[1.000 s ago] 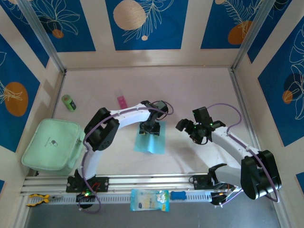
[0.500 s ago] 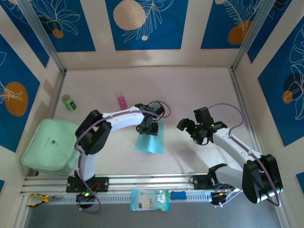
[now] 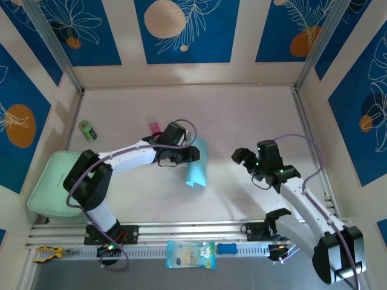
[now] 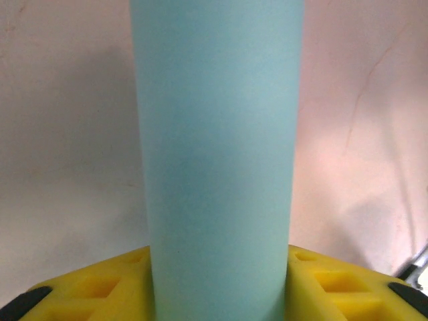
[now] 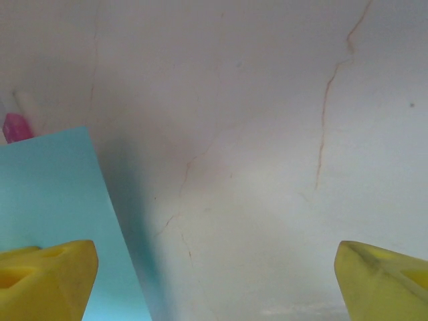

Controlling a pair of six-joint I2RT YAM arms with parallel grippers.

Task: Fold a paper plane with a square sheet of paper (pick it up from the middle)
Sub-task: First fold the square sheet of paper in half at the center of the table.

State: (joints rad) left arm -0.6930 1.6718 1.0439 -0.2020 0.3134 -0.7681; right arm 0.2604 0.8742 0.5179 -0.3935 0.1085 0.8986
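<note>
— Three views to enter. Top external, item one?
— Square sheet of paper point(image 3: 196, 164), light cyan, apparently raised off the table point(image 3: 254, 115) and bowed into a narrow band. Its long axis runs far-to-near, slightly slanted. Item two: left gripper point(image 3: 183, 154), clamped on the sheet from its left side. Item three: right gripper point(image 3: 247, 163), jaws spread with nothing between them, and bare table between it and the sheet.
— Sundries?
— Pink block point(image 3: 154, 127) beside the left forearm, on the far side. Printed packet point(image 3: 190, 254) on the near rail.
— Left wrist view?
— The sheet point(image 4: 217, 154) is an upright column rising straight out of the left gripper point(image 4: 217, 297), with yellow fingers point(image 4: 100, 294) flanking its base. Entered as gripping the paper.
— Right wrist view?
— Right gripper point(image 5: 214, 281) stands wide, one fingertip point(image 5: 47, 281) in each lower corner. The sheet point(image 5: 57, 200) is at its left, just above the left fingertip, with the pink block point(image 5: 13, 127) beyond.
— Bearing for the coming move?
— Judged: the sheet lies to the right gripper's left, long edge across its approach. The left arm holds it. The right arm is free and would have to travel left to meet it.
</note>
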